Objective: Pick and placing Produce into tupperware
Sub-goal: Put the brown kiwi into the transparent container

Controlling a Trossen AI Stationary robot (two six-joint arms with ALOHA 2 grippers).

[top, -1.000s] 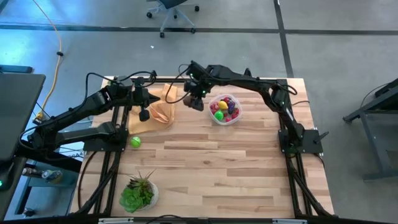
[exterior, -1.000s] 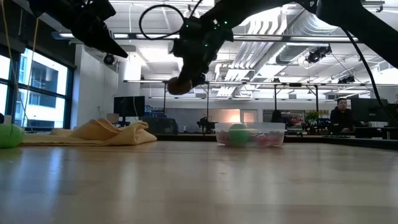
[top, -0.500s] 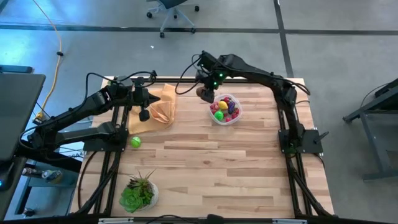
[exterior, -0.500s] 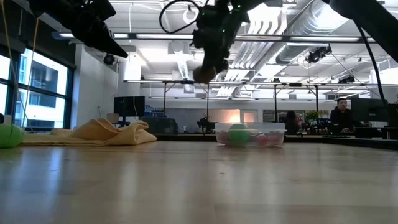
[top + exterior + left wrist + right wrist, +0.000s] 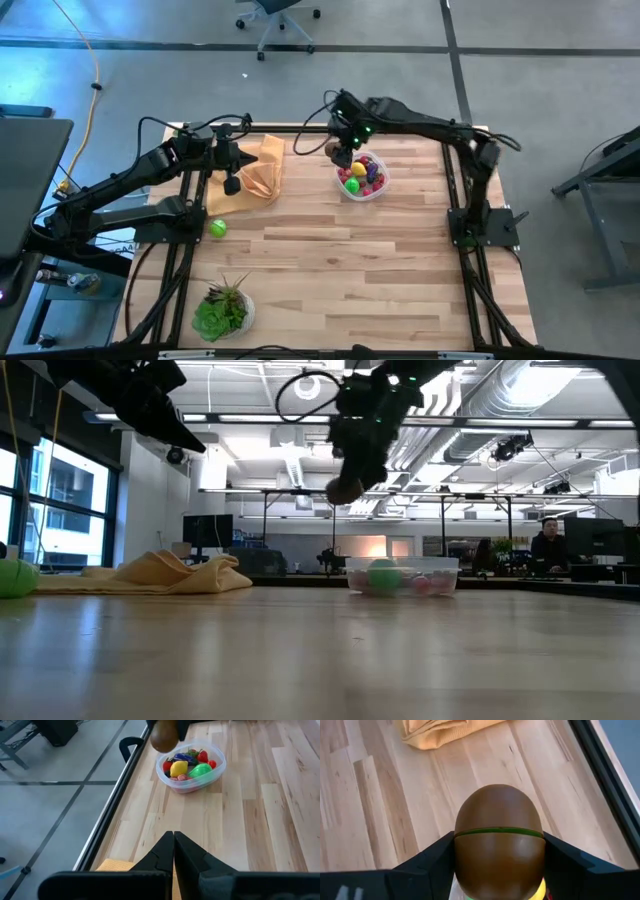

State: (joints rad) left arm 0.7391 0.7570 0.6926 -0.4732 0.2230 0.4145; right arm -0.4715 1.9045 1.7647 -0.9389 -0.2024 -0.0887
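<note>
Rightward since the earlier frame, the right gripper [image 5: 342,152] now hangs at the tupperware's [image 5: 362,190] far-left rim, pinching one brown produce piece [image 5: 498,845] (green seam showing). One green ball [image 5: 218,228], one orange cloth [image 5: 255,176] and one potted plant [image 5: 223,310] lie leftward. Pressed together, the left gripper [image 5: 231,185] hovers over the cloth.

This is a large open lab or workshop. The wooden table [image 5: 330,270] stands on a grey concrete floor [image 5: 150,80]. Behind it the low view shows bare pipes and ducts on the ceiling [image 5: 480,400], tall windows [image 5: 60,500], monitors [image 5: 207,530] and a seated person [image 5: 548,542].
</note>
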